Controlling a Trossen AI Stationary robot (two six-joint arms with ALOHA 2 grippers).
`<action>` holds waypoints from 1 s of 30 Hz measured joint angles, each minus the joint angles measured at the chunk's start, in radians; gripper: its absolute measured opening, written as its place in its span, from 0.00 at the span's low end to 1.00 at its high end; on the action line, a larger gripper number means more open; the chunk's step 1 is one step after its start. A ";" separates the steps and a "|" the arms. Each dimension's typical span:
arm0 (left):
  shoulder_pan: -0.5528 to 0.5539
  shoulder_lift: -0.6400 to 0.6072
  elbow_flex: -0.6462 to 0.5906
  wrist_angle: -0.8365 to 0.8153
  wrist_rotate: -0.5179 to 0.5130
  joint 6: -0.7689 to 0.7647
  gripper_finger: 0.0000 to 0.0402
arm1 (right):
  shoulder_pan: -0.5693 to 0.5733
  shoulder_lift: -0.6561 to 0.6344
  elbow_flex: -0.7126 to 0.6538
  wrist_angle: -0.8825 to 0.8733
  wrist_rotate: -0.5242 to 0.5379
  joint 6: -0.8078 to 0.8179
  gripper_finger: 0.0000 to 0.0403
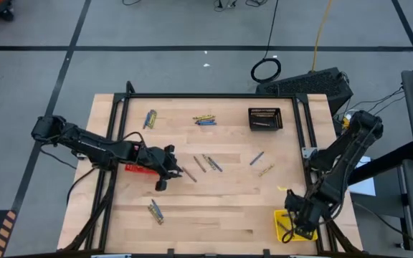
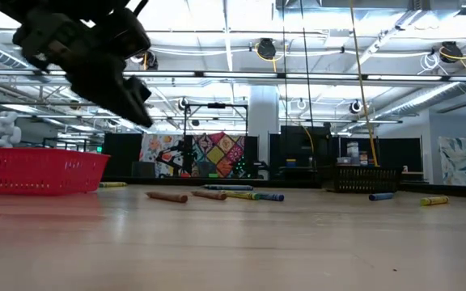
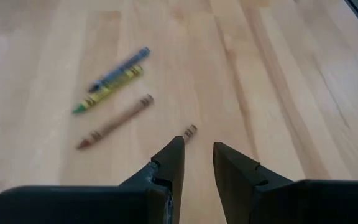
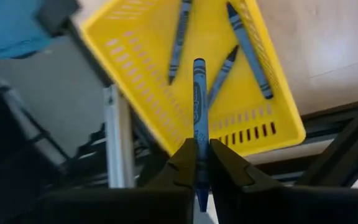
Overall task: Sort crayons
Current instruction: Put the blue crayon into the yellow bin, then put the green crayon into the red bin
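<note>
My left gripper [image 3: 197, 152] is open and hangs above the table next to the red basket [image 1: 136, 169], as the low view [image 2: 124, 93] shows. One end of a brown crayon [image 3: 190, 131] shows just beyond its fingertips and lies on the wood. Beyond it lie a brown crayon [image 3: 114, 122], a green-yellow one [image 3: 107, 90] and a blue one [image 3: 120, 70]. My right gripper [image 4: 199, 146] is shut on a blue crayon [image 4: 199, 93] over the yellow basket [image 4: 135, 43] at the table's near right corner [image 1: 279, 215]. Three blue crayons [image 4: 247, 50] lie in that basket. My right gripper pinches the blue crayon between its two fingers at the crayon's lower part [image 4: 198, 163]. The crayon lies across the fingers and sticks out on both sides of them. The fingers slant down from above. The crayon is lifted clear, roughly level above the yellow basket.
A black basket [image 1: 265, 118] stands at the far right. Loose crayons lie at mid-table [image 1: 206, 163], right of centre [image 1: 260, 163], at the far edge [image 1: 205, 118], at the far left [image 1: 150, 118] and near the front [image 1: 155, 210]. A dark frame [image 1: 214, 95] borders the table.
</note>
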 joint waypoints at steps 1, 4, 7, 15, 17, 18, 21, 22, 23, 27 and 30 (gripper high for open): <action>-0.005 0.000 0.000 -0.021 0.019 -0.001 0.22 | 0.003 0.016 -0.003 0.000 -0.002 -0.004 0.04; -0.021 0.000 0.000 -0.102 0.088 -0.005 0.22 | 0.003 0.052 -0.004 -0.017 0.010 -0.031 0.07; -0.041 0.003 0.000 -0.160 0.143 -0.030 0.22 | 0.003 0.065 -0.004 -0.049 0.049 -0.050 0.13; -0.072 0.116 0.000 -0.118 0.161 -0.088 0.19 | -0.029 -0.064 0.030 -0.181 0.127 0.055 0.29; -0.070 0.145 0.019 -0.103 0.096 -0.088 0.17 | -0.049 -0.107 0.035 -0.178 0.279 0.029 0.30; -0.068 0.155 0.041 -0.103 0.059 -0.086 0.16 | -0.058 -0.124 0.035 -0.175 0.397 -0.011 0.30; -0.063 0.171 0.124 -0.099 -0.002 -0.027 0.15 | -0.089 -0.148 0.035 -0.139 0.810 -0.254 0.29; -0.063 0.173 0.151 -0.108 -0.006 0.006 0.15 | -0.101 -0.149 0.031 -0.107 0.926 -0.345 0.29; -0.063 0.175 0.180 -0.128 -0.006 0.037 0.15 | -0.115 -0.149 0.023 -0.063 1.023 -0.433 0.29; -0.064 0.179 0.285 -0.235 -0.035 0.102 0.16 | -0.185 -0.132 -0.065 0.202 1.209 -0.748 0.29; -0.063 0.179 0.318 -0.309 -0.094 0.103 0.18 | -0.246 -0.109 -0.194 0.495 1.172 -0.955 0.29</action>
